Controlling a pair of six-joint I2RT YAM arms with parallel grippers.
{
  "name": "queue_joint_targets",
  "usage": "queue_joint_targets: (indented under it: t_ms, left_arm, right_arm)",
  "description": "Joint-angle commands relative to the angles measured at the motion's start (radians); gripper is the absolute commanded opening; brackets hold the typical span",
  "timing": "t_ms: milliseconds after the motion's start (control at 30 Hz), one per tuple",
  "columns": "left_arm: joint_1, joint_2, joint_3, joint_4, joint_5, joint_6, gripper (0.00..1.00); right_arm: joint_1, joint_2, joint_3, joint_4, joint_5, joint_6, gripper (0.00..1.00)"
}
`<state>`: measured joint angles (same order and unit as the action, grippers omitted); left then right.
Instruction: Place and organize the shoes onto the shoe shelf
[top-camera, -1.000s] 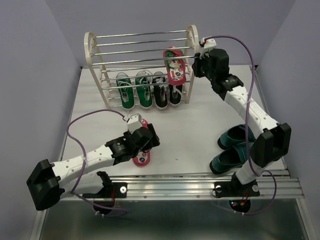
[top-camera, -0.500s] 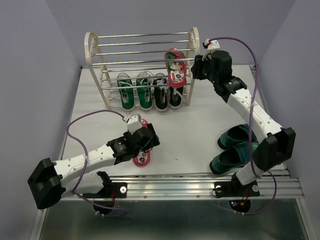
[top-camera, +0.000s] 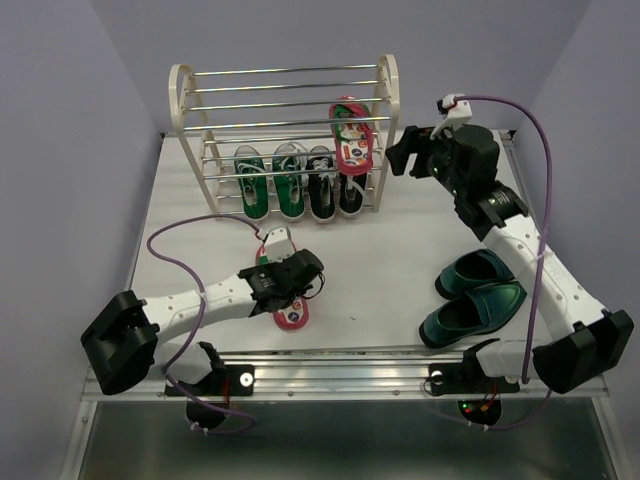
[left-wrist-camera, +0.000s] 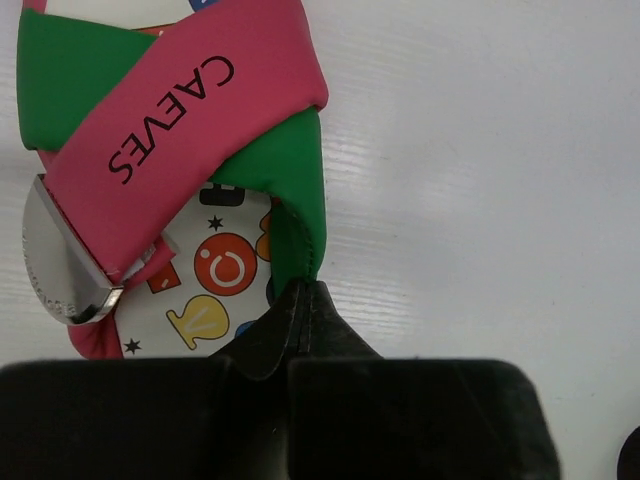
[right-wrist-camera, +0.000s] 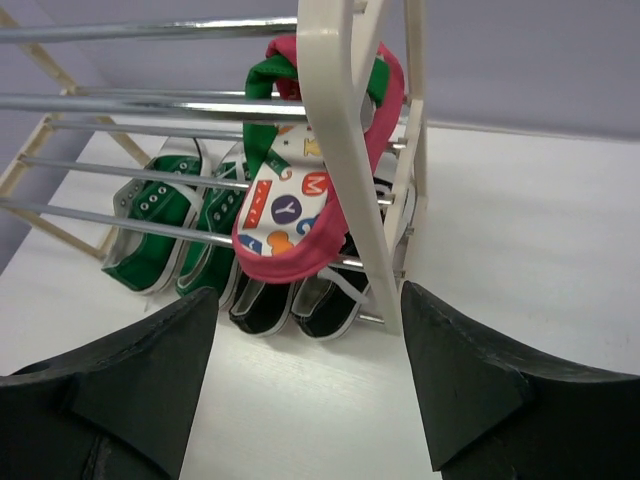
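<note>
The shoe shelf (top-camera: 180, 100) stands at the back. On its low tier sit green sneakers (top-camera: 268, 185) and black sneakers (top-camera: 335, 185). One red-pink flip-flop (top-camera: 352, 140) leans on the bars above them, also seen as the flip-flop (right-wrist-camera: 290, 215) behind the cream frame (right-wrist-camera: 335, 130). My right gripper (top-camera: 405, 152) hangs open just right of the shelf, holding nothing (right-wrist-camera: 305, 340). The second flip-flop (top-camera: 291, 315) lies on the table at front left. My left gripper (top-camera: 298, 272) is shut on its green strap (left-wrist-camera: 295, 200). Teal loafers (top-camera: 478, 295) lie at the right.
The left arm's purple cable (top-camera: 200, 225) loops over the table to the left of the flip-flop. A metal rail (top-camera: 350, 375) runs along the near edge. The right arm stretches above the loafers. Bare white tabletop (top-camera: 390, 250) lies between shelf and loafers.
My right gripper opened and drew back to the right, leaving the flip-flop on the shelf bars. My left gripper moved down and shut on the table flip-flop's strap.
</note>
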<state>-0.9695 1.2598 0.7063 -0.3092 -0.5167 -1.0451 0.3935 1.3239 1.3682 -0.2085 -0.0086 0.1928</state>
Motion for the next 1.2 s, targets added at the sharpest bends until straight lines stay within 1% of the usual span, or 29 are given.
queue_joint_targets:
  t_ms: [0, 33, 133, 233, 333, 400, 433, 467, 600, 667, 733, 833, 867, 900, 967, 1000, 1067, 1100, 1167]
  left_arm:
    - [-0.008, -0.016, 0.047, -0.034, -0.083, -0.024, 0.0]
    - [-0.008, -0.019, 0.05, -0.051, -0.088, -0.015, 0.0]
    - [-0.027, -0.054, 0.064, -0.076, -0.109, 0.017, 0.0]
    - [-0.077, -0.111, 0.094, -0.103, -0.15, 0.08, 0.0]
    - [-0.126, -0.166, 0.145, -0.097, -0.203, 0.205, 0.0]
    - [-0.147, -0.177, 0.18, -0.093, -0.239, 0.238, 0.0]
    - [-0.147, -0.183, 0.189, -0.067, -0.252, 0.269, 0.0]
    - [-0.149, -0.189, 0.199, -0.053, -0.269, 0.337, 0.0]
    - [-0.153, -0.192, 0.269, -0.01, -0.311, 0.451, 0.0]
    - [-0.153, -0.189, 0.306, 0.048, -0.324, 0.558, 0.0]
    - [-0.153, -0.174, 0.358, 0.073, -0.338, 0.643, 0.0]
    - [-0.153, -0.151, 0.424, 0.085, -0.358, 0.729, 0.0]
    - [-0.153, -0.14, 0.436, 0.085, -0.356, 0.787, 0.0]
    - [-0.153, -0.135, 0.456, 0.091, -0.32, 0.857, 0.0]
    - [-0.153, -0.129, 0.458, 0.101, -0.292, 0.888, 0.0]
    - [-0.153, -0.122, 0.453, 0.101, -0.223, 0.927, 0.0]
    - [-0.153, -0.108, 0.424, 0.094, -0.172, 0.924, 0.0]
    - [-0.153, -0.09, 0.394, 0.084, -0.128, 0.904, 0.0]
    - [-0.153, -0.071, 0.357, 0.078, -0.091, 0.866, 0.0]
  right_arm:
    - [0.002, -0.102, -0.072, 0.037, -0.03, 0.062, 0.79]
    - [0.002, -0.123, -0.113, 0.035, -0.031, 0.072, 0.79]
    - [0.002, -0.205, -0.17, 0.037, -0.022, 0.08, 0.79]
    - [0.002, -0.276, -0.23, 0.038, -0.007, 0.088, 0.8]
    - [0.002, -0.328, -0.283, 0.037, 0.004, 0.099, 0.8]
    - [0.002, -0.348, -0.297, 0.035, 0.031, 0.093, 0.8]
    - [0.002, -0.357, -0.304, 0.034, 0.036, 0.085, 0.79]
    - [0.002, -0.373, -0.307, 0.029, 0.051, 0.083, 0.78]
    - [0.002, -0.396, -0.31, 0.026, 0.074, 0.074, 0.78]
    - [0.002, -0.397, -0.311, 0.026, 0.079, 0.069, 0.77]
    - [0.002, -0.394, -0.314, 0.026, 0.085, 0.066, 0.77]
    - [0.002, -0.391, -0.313, 0.021, 0.088, 0.063, 0.77]
    - [0.002, -0.39, -0.311, 0.02, 0.085, 0.063, 0.77]
    - [0.002, -0.39, -0.311, 0.021, 0.085, 0.06, 0.77]
    - [0.002, -0.393, -0.311, 0.02, 0.088, 0.062, 0.77]
    - [0.002, -0.396, -0.311, 0.018, 0.094, 0.06, 0.77]
    - [0.002, -0.402, -0.311, 0.014, 0.102, 0.059, 0.77]
    - [0.002, -0.405, -0.314, 0.009, 0.107, 0.057, 0.77]
    - [0.002, -0.41, -0.316, 0.001, 0.114, 0.056, 0.77]
